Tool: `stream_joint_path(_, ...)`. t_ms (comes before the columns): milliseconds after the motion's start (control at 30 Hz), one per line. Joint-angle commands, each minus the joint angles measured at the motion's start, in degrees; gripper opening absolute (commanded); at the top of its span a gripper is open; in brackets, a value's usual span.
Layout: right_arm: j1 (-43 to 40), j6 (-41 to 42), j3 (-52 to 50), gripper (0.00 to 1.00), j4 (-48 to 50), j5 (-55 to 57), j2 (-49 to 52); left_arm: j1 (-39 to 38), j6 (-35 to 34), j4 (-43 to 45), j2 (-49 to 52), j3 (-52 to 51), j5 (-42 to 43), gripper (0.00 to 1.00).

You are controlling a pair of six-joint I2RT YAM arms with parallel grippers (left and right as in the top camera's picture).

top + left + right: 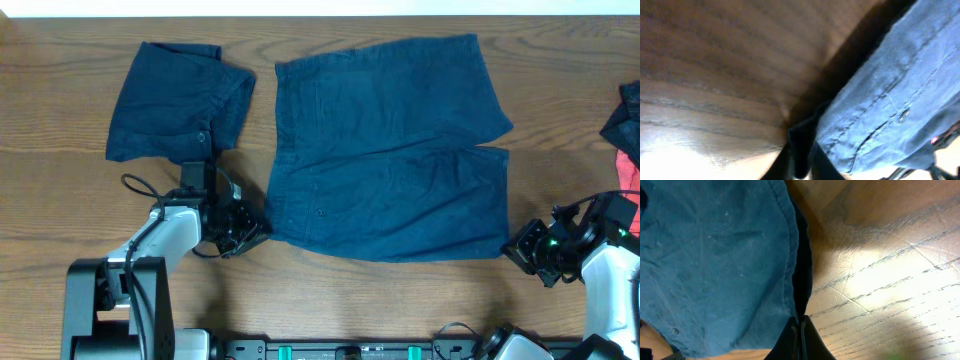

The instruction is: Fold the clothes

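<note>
A pair of dark navy shorts lies spread flat in the middle of the table, waistband to the left. My left gripper is at the waistband's near corner. In the left wrist view its fingers are shut on a dark fold of the shorts, well away from the small button. My right gripper is at the near leg's hem corner. In the right wrist view its fingers are pinched shut on the hem edge of the shorts.
A second navy garment lies folded at the back left. Dark and coral-red pieces lie at the right edge. Bare wooden table runs along the front between the arms.
</note>
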Motion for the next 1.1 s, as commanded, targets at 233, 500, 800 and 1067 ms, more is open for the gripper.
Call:
stream_joint_path(233, -0.59, -1.18, 10.71, 0.01, -7.61, -0.13, -1.75, -0.15, 11.21, -14.82, -2.69, -1.11, -5.46, 0.06)
stream_joint_path(500, -0.59, -2.23, 22.47, 0.01, -17.59, 1.22, -6.25, -0.22, 18.23, -32.52, -27.23, 1.49, -7.43, 0.06)
stream_joint_path(800, -0.59, -2.36, 28.87, 0.01, -23.74, 3.82, -10.01, -3.28, 19.19, -48.76, -52.81, 15.98, -7.26, 0.06)
stream_joint_path(1067, -0.57, -0.66, 35.10, 0.01, -24.28, 3.67, -10.03, -6.25, 19.17, -55.28, -54.31, 24.92, -8.72, 0.06)
